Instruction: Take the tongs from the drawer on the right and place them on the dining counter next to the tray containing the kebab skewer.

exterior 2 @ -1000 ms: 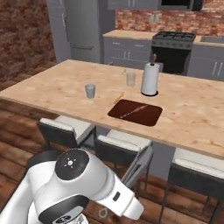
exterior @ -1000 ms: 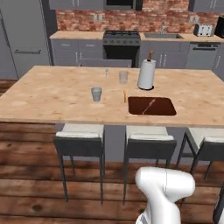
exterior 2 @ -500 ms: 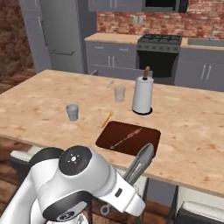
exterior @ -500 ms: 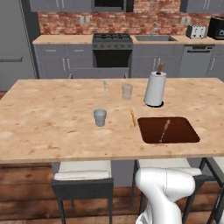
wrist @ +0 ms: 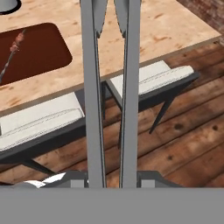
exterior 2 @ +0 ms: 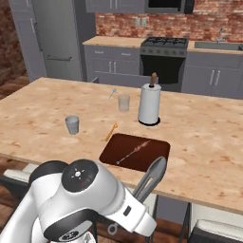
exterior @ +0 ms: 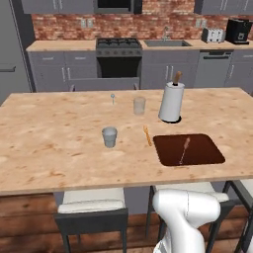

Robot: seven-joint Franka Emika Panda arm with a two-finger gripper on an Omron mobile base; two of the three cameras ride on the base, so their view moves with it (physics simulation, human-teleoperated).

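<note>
The tongs [wrist: 111, 87] are held in the closed gripper [wrist: 113, 181], their two grey arms running up the hand view; in the right base view they [exterior 2: 151, 177] are seen jutting up from the hand, in front of the near edge of the dining counter [exterior 2: 209, 142] and not resting on it. The tray [exterior: 188, 149] lies on that counter near its front edge, with the kebab skewer [exterior: 184, 150] inside it. Just left of the tray an orange stick [exterior: 147, 135] is seen – beyond it a glass [exterior: 109, 137], a second glass [exterior: 139, 105] and a paper-towel roll [exterior: 171, 101]. White-cushioned stools [wrist: 148, 81] are tucked under the counter edge.
</note>
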